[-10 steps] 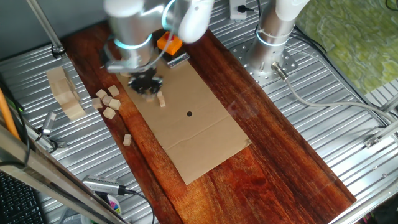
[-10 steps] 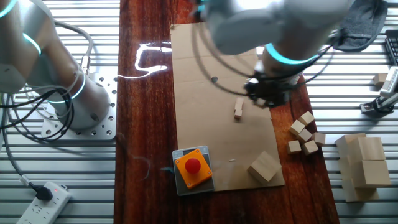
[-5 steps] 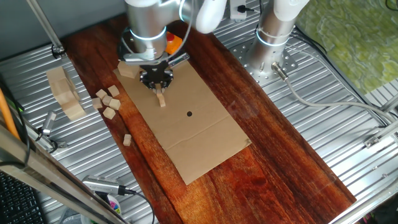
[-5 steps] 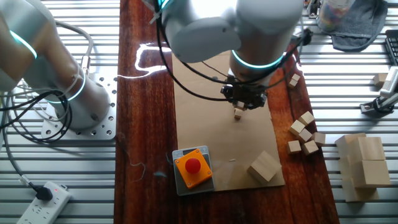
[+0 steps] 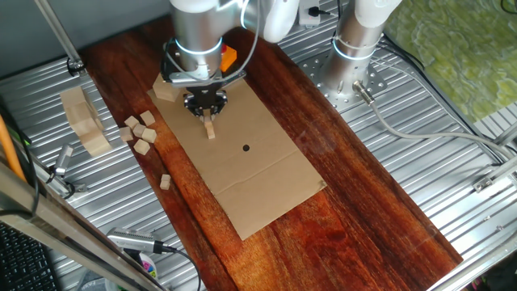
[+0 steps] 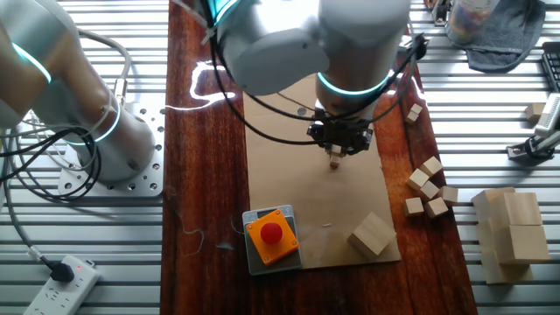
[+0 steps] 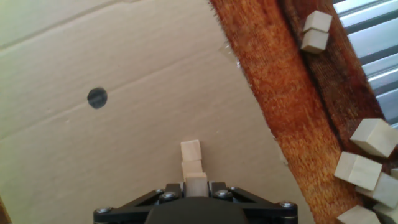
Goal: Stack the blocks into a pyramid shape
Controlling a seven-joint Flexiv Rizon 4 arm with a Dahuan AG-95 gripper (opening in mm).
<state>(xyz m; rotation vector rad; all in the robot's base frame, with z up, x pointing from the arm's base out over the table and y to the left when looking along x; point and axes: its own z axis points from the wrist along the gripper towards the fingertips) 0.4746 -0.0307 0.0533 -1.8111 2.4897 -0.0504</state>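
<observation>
Loose blocks (image 5: 140, 131) are sitting in a little cluster on the wood table (image 5: 355, 202), left of the cardboard sheet (image 5: 250, 170). Over on the cardboard, the gripper (image 5: 205, 110) is hovering right above a short row of blocks (image 7: 192, 164); honestly can't tell whether it's clamped or released.

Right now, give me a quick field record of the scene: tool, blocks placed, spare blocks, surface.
tool: the tool is low over the row of blocks, with a block between its fingers in the hand view
row of blocks: small cubes in a line on the cardboard
spare blocks: a loose cluster and two cubes side by side on the wooden table, off the cardboard
cardboard: flat sheet with a dark dot
pyramid: not yet built
</observation>
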